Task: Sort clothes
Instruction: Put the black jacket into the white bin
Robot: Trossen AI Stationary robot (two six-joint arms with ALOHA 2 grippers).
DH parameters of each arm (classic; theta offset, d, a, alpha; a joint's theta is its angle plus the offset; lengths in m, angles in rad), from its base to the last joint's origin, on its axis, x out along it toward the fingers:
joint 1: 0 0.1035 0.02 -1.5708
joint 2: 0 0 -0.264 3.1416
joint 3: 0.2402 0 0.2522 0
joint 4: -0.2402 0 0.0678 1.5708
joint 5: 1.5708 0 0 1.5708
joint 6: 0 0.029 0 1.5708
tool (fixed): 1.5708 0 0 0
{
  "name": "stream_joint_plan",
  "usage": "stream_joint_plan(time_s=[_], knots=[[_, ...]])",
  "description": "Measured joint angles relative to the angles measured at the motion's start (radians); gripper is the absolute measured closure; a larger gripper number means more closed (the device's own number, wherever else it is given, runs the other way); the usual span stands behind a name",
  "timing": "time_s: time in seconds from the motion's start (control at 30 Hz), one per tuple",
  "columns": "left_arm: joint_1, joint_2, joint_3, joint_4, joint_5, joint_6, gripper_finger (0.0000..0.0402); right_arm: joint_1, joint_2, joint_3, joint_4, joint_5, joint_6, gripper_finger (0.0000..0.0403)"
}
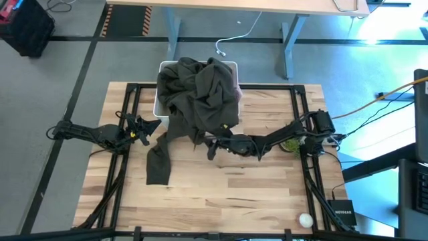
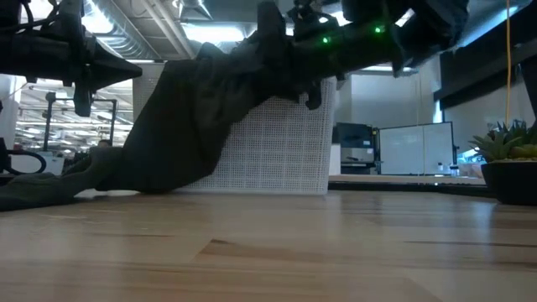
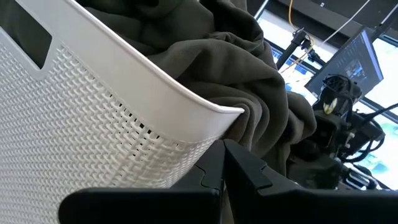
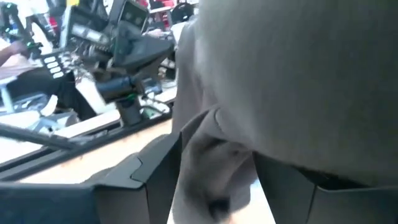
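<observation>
High view: the olive garment (image 1: pixel 198 90) is heaped in the white bin (image 1: pixel 160 104) at upper centre of the frame. It spills over the bin's near rim onto the desk (image 1: pixel 234 194), with one long strip (image 1: pixel 159 157) trailing toward lower left. A sliver of pink (image 1: pixel 239 94) shows at the bin's right edge. The right gripper (image 1: pixel 212 144) sits at frame centre, just below the bin, against the garment's hanging edge. The left gripper (image 1: pixel 146 127) is at centre left, beside the bin's left corner and the trailing strip.

Low view: this alone shows the garment (image 2: pixel 193 117) lifted off the desk (image 2: pixel 268 252), stretched from the right arm at top centre down to lower left, where its end lies on the wood. The bin's perforated wall (image 2: pixel 277 151) stands behind it. A potted plant (image 2: pixel 508 168) stands at far right.

Left wrist view: the left gripper (image 3: pixel 224 165) has its fingers pressed together with nothing between them, just off the bin's rim (image 3: pixel 155 81); the garment (image 3: pixel 236 74) bulges over that rim.

Right wrist view: the right gripper (image 4: pixel 214 186) has a fold of the garment (image 4: pixel 298 74) between its two half-open fingers (image 4: pixel 149 180). The cloth fills much of the right half of the frame, a detail no other view confirms.
</observation>
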Motion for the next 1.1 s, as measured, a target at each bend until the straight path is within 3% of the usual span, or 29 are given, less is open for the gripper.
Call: stream_joint_plan(time_s=[0.13, 0.33, 0.53, 0.77, 0.93, 1.1], knots=[[0.0, 0.0, 0.0, 0.0, 0.0, 0.0, 0.0398, -0.02, 0.0, 0.028, 0.0, -0.024, -0.009, 0.0207], [0.0, 0.0, 0.0, 0.0, 0.0, 0.001, 0.0398, -0.024, 0.0, 0.124, -0.002, -0.109, -0.199, 0.038], [0.0, 0.0, 0.0, 0.0, 0.0, 0.001, 0.0398, -0.028, -0.031, 0.359, -0.173, -0.114, -0.347, 0.0379], [0.0, 0.0, 0.0, 0.002, 0.0, -0.008, 0.0398, -0.102, -0.035, 0.882, -0.615, -0.069, -0.665, 0.0387], [0.0, -0.001, 0.0, 0.001, 0.0, 0.03, 0.0398, -0.236, -0.036, 1.248, -0.806, -0.074, -0.715, 0.0396], [0.0, -0.001, 0.0, 0.032, -0.005, 0.109, 0.0398, -0.359, -0.045, 1.446, -0.752, -0.176, -0.637, 0.0391]])
